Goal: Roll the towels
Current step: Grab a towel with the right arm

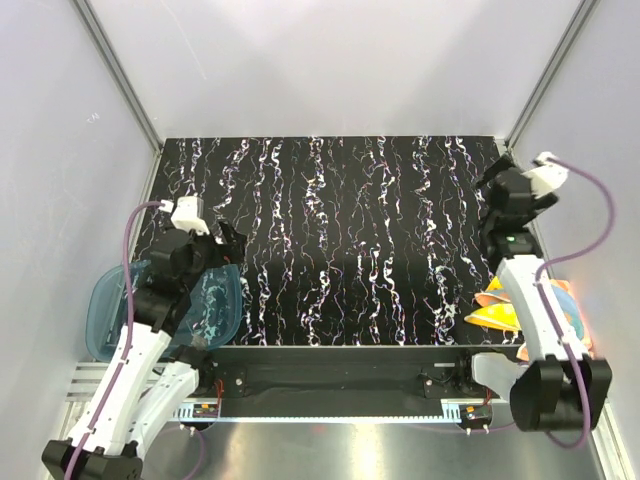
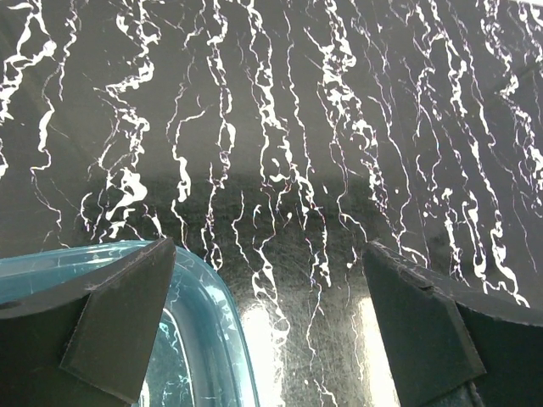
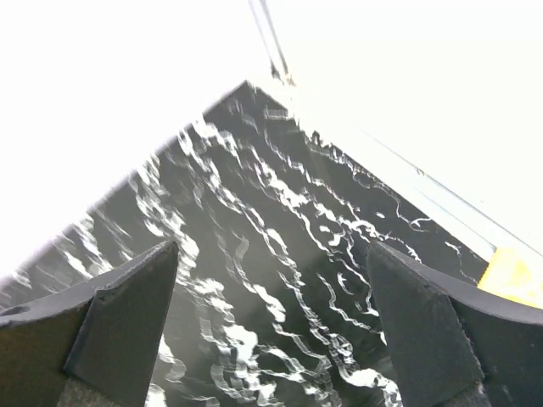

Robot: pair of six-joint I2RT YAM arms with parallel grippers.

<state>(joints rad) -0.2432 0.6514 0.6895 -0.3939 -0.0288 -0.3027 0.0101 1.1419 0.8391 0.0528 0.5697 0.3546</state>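
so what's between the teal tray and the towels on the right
Only bare black marbled mat, in the top view; the tray sits at its left edge, the towels at its right, partly under the right arm.

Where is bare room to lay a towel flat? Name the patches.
The middle of the black table is bare, from the tray at near left to the towels at near right, and back to the far edge. Crowded: both near corners, with the left claw open above the tray's rim.
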